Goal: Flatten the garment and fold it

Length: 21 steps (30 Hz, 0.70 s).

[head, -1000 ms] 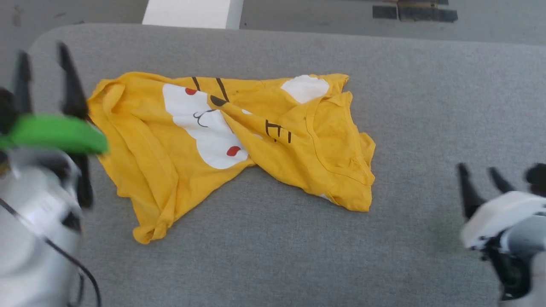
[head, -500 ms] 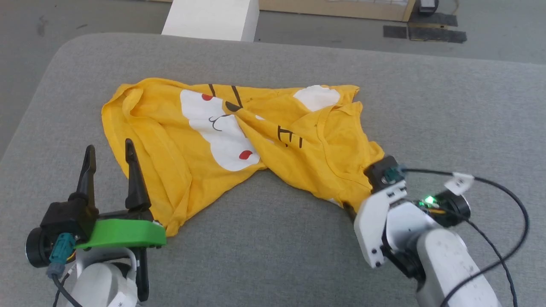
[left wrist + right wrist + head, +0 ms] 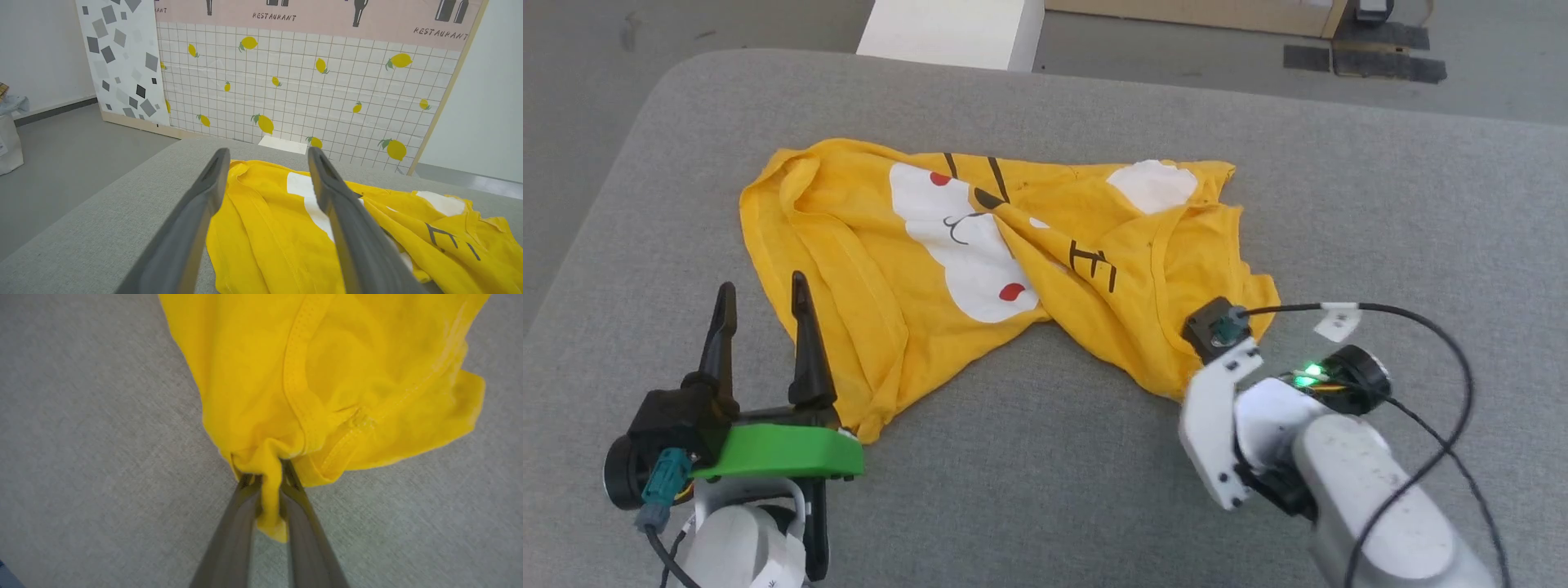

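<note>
The garment [image 3: 1013, 269], a bright yellow T-shirt with a white, red and black face print, lies crumpled across the grey padded table [image 3: 1045, 490]. My right gripper [image 3: 267, 473] is shut on a bunched fold at the garment's [image 3: 327, 375] near right corner, beside a stitched hem; yellow cloth pokes out between the fingers. In the head view my right wrist [image 3: 1233, 392] covers that corner. My left gripper [image 3: 762, 287] stands open at the garment's near left edge, its right finger over the cloth. In the left wrist view the open left gripper [image 3: 267, 152] points along the garment [image 3: 265, 228].
A white block [image 3: 956, 33] stands past the table's far edge, with dark tape patches [image 3: 1364, 61] on the floor. A lemon-patterned tiled board [image 3: 306, 81] rises behind the table. A white bag [image 3: 8, 139] sits on the floor at the left. The table's rounded left corner [image 3: 662, 82] is at the far side.
The head camera has shifted. My right gripper came in to the garment's near right corner and shut on a fold. My left gripper dropped to the near left edge, still open.
</note>
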### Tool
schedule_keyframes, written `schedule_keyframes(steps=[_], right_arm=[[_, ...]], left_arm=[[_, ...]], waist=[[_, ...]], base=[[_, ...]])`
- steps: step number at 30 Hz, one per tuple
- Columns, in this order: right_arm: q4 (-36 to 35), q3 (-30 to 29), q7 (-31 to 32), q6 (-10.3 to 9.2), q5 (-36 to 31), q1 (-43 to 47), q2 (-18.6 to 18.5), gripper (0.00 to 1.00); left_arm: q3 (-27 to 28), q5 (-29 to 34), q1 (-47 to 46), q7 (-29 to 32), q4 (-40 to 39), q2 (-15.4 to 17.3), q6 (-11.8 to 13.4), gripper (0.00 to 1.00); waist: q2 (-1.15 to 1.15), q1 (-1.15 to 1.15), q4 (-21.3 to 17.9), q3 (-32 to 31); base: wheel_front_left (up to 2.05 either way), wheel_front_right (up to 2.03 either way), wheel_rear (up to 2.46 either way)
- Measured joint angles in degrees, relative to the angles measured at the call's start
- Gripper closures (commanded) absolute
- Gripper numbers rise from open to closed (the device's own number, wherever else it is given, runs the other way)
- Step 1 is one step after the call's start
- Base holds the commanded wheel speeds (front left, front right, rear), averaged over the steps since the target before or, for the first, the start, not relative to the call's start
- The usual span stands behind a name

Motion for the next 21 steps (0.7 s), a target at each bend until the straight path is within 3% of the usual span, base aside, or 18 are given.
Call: schedule_keyframes(steps=[2,6,8,11,13,16,17,21], right_arm=[[-2.5,1.1,0.5,0.03,3.1,1.1,-3.6,1.0],[-9.5,0.0,4.7,0.05,7.8,4.8,-15.6,1.0],[-11.9,-3.4,7.5,0.27,8.7,6.2,-22.6,1.0],[-12.6,-11.3,9.1,0.3,7.5,6.5,-29.5,1.0],[-12.1,-16.9,9.1,0.3,4.8,6.0,-30.9,1.0],[-10.6,-22.3,7.4,0.3,2.4,5.0,-29.1,1.0],[-10.4,-22.9,6.6,0.3,2.0,5.0,-27.7,0.0],[-10.8,-27.0,4.0,0.31,3.3,5.2,-21.6,0.0]], left_arm=[[0.3,0.3,0.0,0.0,0.3,-0.4,-0.9,0.0],[0.6,0.9,0.1,0.0,0.7,-0.8,-1.9,0.0],[0.7,1.0,0.1,0.0,0.9,-1.1,-2.4,0.0],[0.8,1.1,0.1,0.0,1.3,-1.3,-3.0,0.0],[0.7,1.2,0.0,0.0,1.9,-1.4,-3.5,0.0],[0.7,1.2,0.0,0.0,2.9,-1.5,-3.9,0.0],[0.7,1.2,-0.1,0.0,3.3,-1.6,-4.1,0.0],[-0.4,1.2,-0.4,0.1,5.1,-1.8,-5.0,0.0]], waist=[[0.0,0.0,0.0,-0.6],[0.0,0.0,-0.3,-1.6],[0.0,0.0,-0.6,-1.9],[0.0,0.0,-0.9,-1.7],[0.0,0.0,-1.0,-1.4],[0.0,0.0,-1.2,-1.0],[0.0,0.0,-1.3,-0.9],[0.0,0.0,-1.6,-1.4]], base=[[0.0,0.0,0.0],[0.0,0.0,0.0],[0.0,0.0,0.0],[0.0,0.0,0.0],[0.0,0.0,0.0],[0.0,0.0,0.0],[0.0,0.0,0.0],[0.0,0.0,0.0]])
